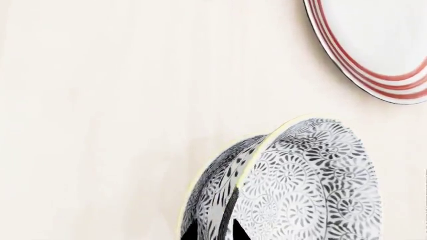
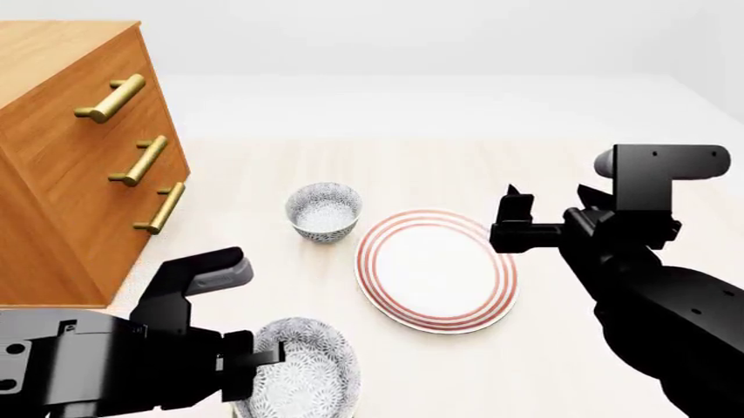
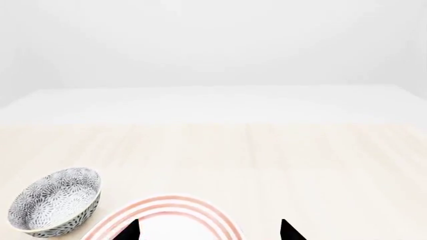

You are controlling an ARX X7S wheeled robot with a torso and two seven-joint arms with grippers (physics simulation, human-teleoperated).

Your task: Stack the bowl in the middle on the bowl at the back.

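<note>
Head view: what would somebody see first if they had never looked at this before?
Probably the big white plate with red rings, lying in the middle of the pale table. Next, the left gripper at the near edge, gripping a speckled bowl, and another speckled bowl farther back beside the wooden drawers.

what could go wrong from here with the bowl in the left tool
1. The left tool seems to pinch the held bowl only by its rim, and the bowl hangs tilted in the left wrist view, so it may slip as it is set into the bowl beneath it.
2. Released tilted, it may not nest.
</note>
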